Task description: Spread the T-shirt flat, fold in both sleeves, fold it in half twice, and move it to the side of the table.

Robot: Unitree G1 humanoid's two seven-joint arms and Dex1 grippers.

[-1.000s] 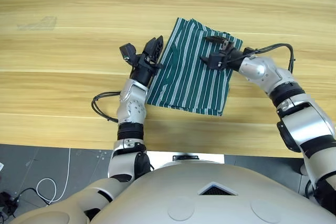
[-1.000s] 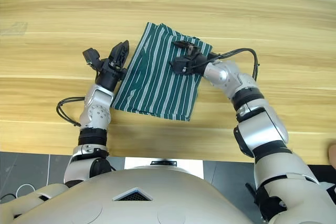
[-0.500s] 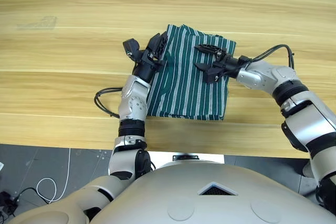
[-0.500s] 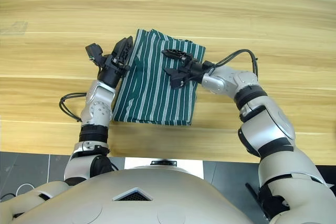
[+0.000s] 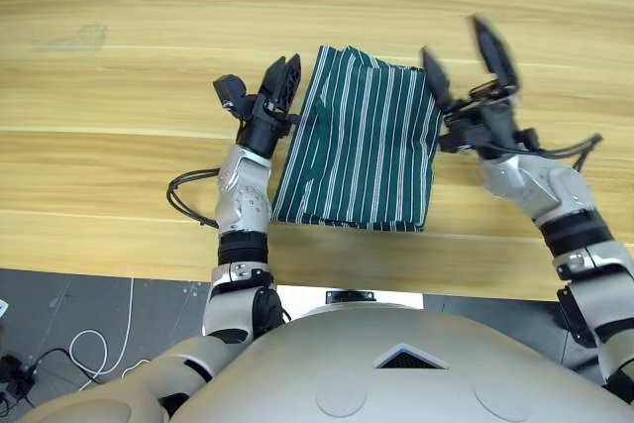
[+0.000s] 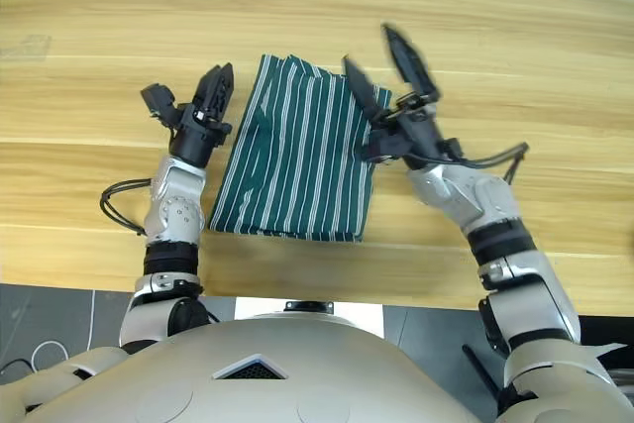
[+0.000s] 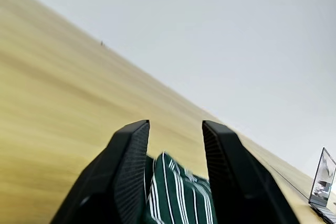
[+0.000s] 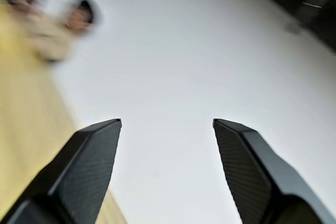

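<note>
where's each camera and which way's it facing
Left eye view: head, looking down at the T-shirt on the table; both arms show.
Right eye view: beside it, same scene.
Left wrist view: looks along the open left gripper at the T-shirt.
Right wrist view: looks past the open right gripper, beyond the table.
Shared: eye views and left wrist view show the T-shirt.

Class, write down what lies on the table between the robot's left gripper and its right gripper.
The folded green-striped T-shirt lies between the left gripper and the right gripper, flat on the wooden table, as the left eye view shows.
</note>
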